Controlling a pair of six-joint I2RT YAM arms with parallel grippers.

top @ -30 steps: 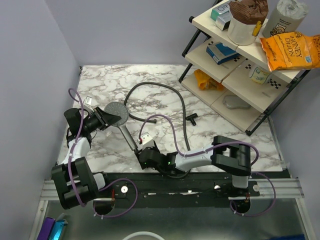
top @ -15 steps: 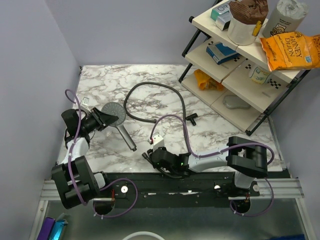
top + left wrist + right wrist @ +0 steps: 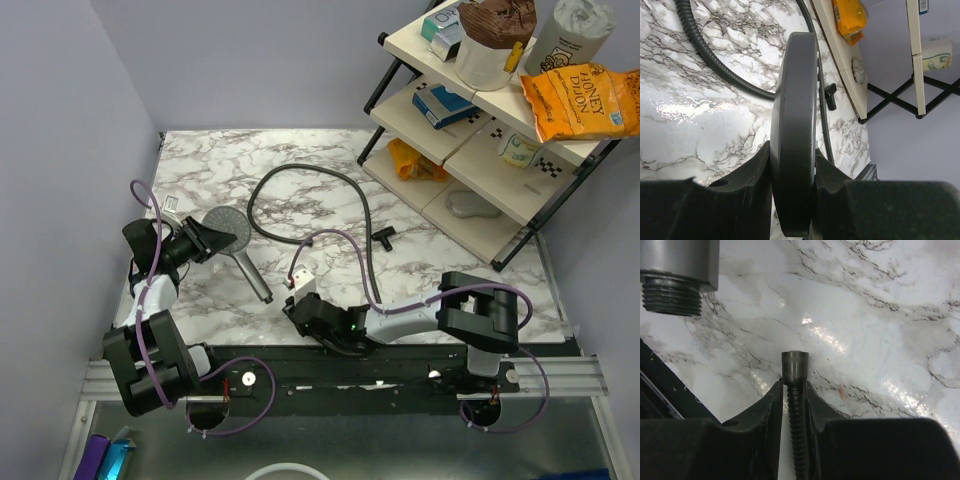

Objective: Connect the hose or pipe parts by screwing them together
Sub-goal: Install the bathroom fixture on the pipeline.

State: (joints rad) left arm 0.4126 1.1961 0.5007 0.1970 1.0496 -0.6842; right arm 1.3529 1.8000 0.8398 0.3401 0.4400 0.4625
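The dark grey shower head is held flat at the left, its handle sloping toward the near rail. My left gripper is shut on the round head, with a finger pressed on each flat side. The long black hose loops over the marble and runs down to my right gripper. That gripper is shut on the ribbed hose just behind its end nut. The handle's threaded end hangs up and to the left of the nut, with a gap between them.
A black-framed shelf rack with packets and tubs fills the right side. A small black T-shaped part lies by the hose. A wall stands close on the left. The black rail runs along the near edge.
My right gripper has closed on the hose end and moved from the handle's tip rightward, then back left. The shower head shifted slightly left in the left gripper.
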